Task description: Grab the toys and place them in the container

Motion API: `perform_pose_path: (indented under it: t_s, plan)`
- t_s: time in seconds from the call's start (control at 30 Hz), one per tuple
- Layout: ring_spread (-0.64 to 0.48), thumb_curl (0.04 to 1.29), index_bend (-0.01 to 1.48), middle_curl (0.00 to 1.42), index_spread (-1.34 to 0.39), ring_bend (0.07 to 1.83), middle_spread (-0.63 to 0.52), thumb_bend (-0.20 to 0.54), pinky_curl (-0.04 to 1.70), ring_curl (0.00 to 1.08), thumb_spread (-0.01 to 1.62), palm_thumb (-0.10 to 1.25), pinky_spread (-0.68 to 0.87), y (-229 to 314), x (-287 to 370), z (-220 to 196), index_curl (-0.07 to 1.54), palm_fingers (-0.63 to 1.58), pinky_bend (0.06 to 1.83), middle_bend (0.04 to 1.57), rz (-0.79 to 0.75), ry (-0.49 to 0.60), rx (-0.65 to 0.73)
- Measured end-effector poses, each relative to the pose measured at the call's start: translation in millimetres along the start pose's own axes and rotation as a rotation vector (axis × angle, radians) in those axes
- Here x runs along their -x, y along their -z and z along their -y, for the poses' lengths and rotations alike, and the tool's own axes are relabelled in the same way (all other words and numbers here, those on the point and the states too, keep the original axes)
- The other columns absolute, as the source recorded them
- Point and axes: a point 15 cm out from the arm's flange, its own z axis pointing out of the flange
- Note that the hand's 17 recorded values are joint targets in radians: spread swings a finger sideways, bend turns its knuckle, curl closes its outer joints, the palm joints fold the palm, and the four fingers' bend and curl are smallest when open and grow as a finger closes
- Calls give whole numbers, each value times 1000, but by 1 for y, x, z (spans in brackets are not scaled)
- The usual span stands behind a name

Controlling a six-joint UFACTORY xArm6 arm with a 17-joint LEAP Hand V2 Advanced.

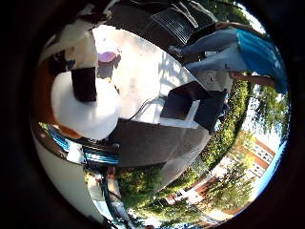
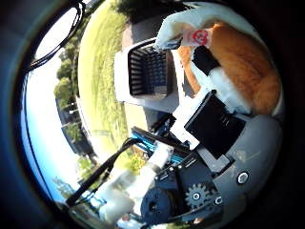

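Note:
An orange and white plush toy (image 2: 248, 71) with a red heart tag lies right against my palm and fills much of both views. My hand (image 2: 209, 124) is shut on it: a black fingertip (image 1: 84, 84) presses into its white fur and another finger (image 2: 205, 58) curls over its orange side. The toy hangs in the air above the table. The container, a black basket (image 2: 121, 71) with slotted sides, stands a short way beyond the toy. A small pink toy (image 1: 107, 56) lies on the pale tabletop (image 1: 143, 71).
A black and white box-like device (image 1: 190, 107) sits on the table near its edge. A person in a blue top and jeans (image 1: 248, 50) stands by the far side of the table. Grass, hedges and buildings surround the table.

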Motion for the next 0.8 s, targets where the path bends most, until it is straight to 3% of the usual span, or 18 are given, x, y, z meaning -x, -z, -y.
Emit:
perform_pose_path:
  t_s: [0.27, 0.5, 0.7, 0.8]
  plan:
    - [-147, 706, 698, 1158, -1121, 1568, -279, -17, 959, 922, 1137, 991, 136, -17, 157, 55, 882, 623, 1553, 1301, 144, 206, -75]
    - [-146, 725, 686, 1167, -1151, 1617, -272, -15, 1005, 917, 1142, 983, 124, -77, 220, 149, 1048, 572, 1578, 1350, 141, 208, -196]
    - [-140, 721, 676, 1165, -1162, 1650, -263, -31, 1040, 903, 1156, 916, 114, -187, 229, 194, 1188, 526, 1569, 1385, 156, 173, -89]
    - [-108, 695, 657, 1134, -1147, 1639, -247, -25, 1032, 868, 1184, 888, 127, -214, 225, 203, 1227, 521, 1521, 1359, 160, 150, -57]
